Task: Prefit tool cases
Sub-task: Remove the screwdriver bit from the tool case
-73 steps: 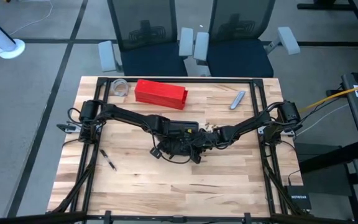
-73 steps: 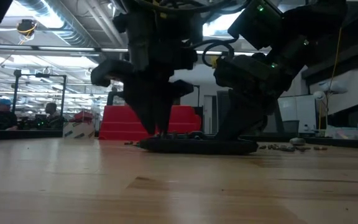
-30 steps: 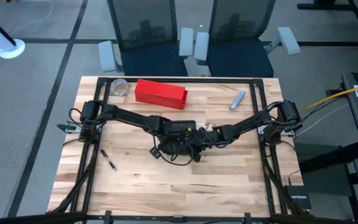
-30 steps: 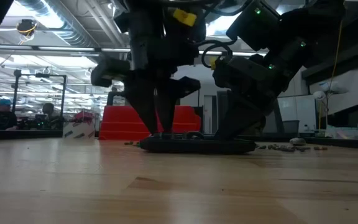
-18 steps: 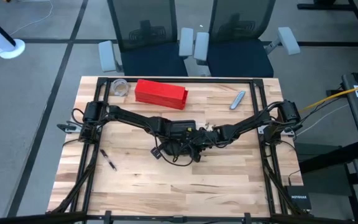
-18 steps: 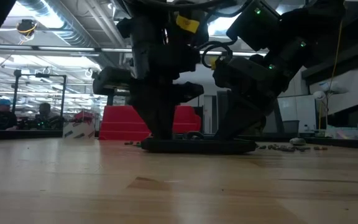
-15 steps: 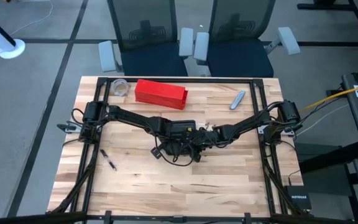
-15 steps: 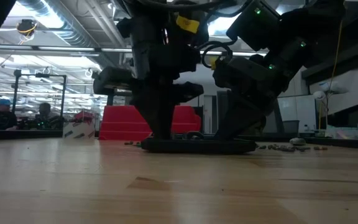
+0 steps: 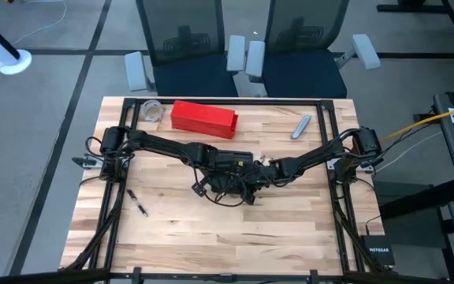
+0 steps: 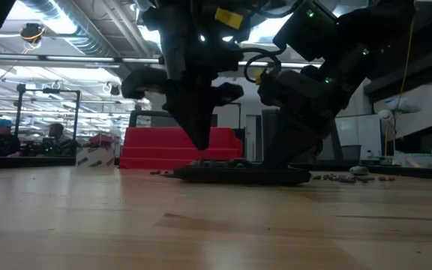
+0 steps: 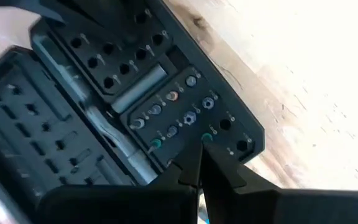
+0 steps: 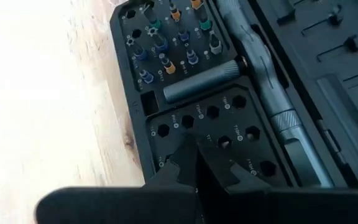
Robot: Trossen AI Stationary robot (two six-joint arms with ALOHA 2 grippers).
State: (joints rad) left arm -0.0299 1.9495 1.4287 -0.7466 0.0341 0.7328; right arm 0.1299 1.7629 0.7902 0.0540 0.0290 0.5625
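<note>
High view: met at mid-worktop (image 9: 290, 229), the left tool (image 9: 228, 180) and right tool (image 9: 252, 178) over the open black case (image 9: 235, 188); red box (image 9: 203, 117) well behind.

Low view: lay flat on the wood, case (image 10: 238, 174); hung just above it, left tool (image 10: 201, 142), pinched closed.

Left wrist view: closed on nothing, left tool (image 11: 199, 177), above the bit sockets.

Right wrist view: likewise closed and empty-handed, right tool (image 12: 194, 163), tips over the case (image 12: 229, 93).

Small black tool case (image 12: 229, 112) lying opened flat mid-tabletop (image 9: 274, 229), both hinged halves up, socket grid partly filled with colour-banded bits (image 12: 166, 37), ratchet handle in centre.
</note>
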